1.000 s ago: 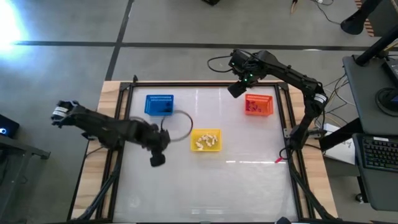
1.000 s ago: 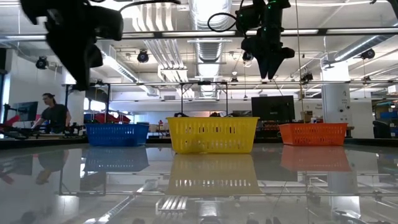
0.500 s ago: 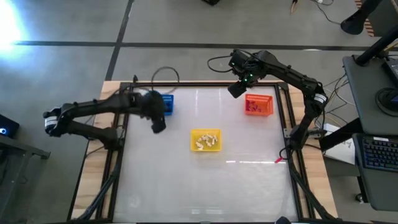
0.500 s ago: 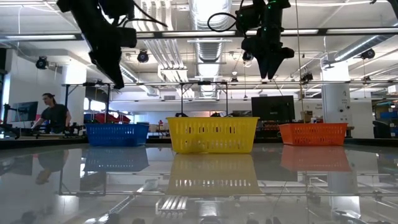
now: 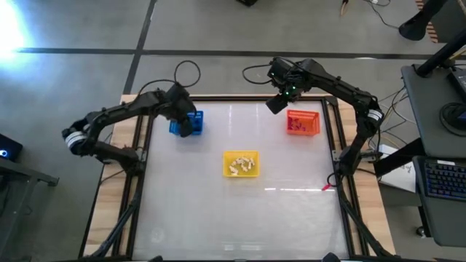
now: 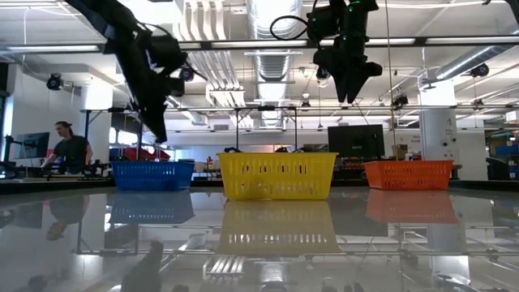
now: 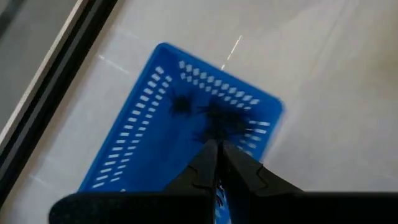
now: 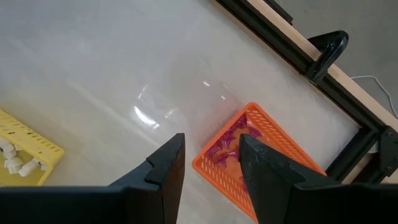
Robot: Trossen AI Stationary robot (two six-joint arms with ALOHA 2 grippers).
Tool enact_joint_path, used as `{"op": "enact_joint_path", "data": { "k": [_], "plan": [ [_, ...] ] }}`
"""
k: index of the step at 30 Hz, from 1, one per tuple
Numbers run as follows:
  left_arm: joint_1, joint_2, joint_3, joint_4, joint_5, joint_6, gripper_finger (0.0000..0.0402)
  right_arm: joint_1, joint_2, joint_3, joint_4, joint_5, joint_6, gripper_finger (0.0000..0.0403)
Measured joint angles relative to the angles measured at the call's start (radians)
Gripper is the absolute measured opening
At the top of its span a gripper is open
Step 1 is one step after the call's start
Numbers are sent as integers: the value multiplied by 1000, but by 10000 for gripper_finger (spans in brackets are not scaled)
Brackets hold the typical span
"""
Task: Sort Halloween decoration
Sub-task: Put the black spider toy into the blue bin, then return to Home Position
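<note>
Left gripper [image 7: 217, 163] jaws closed above blue basket [image 7: 143, 130].

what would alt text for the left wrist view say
The left gripper, fingers shut, hangs above a blue mesh basket on the pale table. Black spidery trinkets lie inside the basket.

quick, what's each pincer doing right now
Left pincer: closed, above the blue basket; whether it holds a black trinket cannot be told.
Right pincer: open, empty, above the table beside the orange basket.
</note>
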Motion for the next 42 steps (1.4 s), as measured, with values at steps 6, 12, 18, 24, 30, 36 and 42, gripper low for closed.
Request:
{"op": "enact_joint_path", "data": {
  "k": [6, 12, 18, 24, 30, 36, 42],
  "plan": [
    [29, 81, -1, 14, 28, 53, 0, 0, 0, 0, 0, 0, 7, 144],
    [29, 128, 8, 44, 29, 95, 1, 0, 0, 0, 2, 0, 4, 144],
    [29, 142, 33, 45, 29, 92, 31, 0, 0, 0, 1, 0, 18, 144],
    [29, 137, 47, 13, 29, 85, 81, 0, 0, 0, -3, 0, 48, 144],
    [26, 116, 60, -51, 38, 12, 114, 0, 0, 0, -6, 1, -19, 144],
    [20, -2, 57, -20, 297, -52, 115, 39, -11, -2, -2, -9, -92, 144],
    [4, -175, 56, 9, 392, -139, 115, 123, -98, -26, 149, -169, -191, 139]
  ]
}}
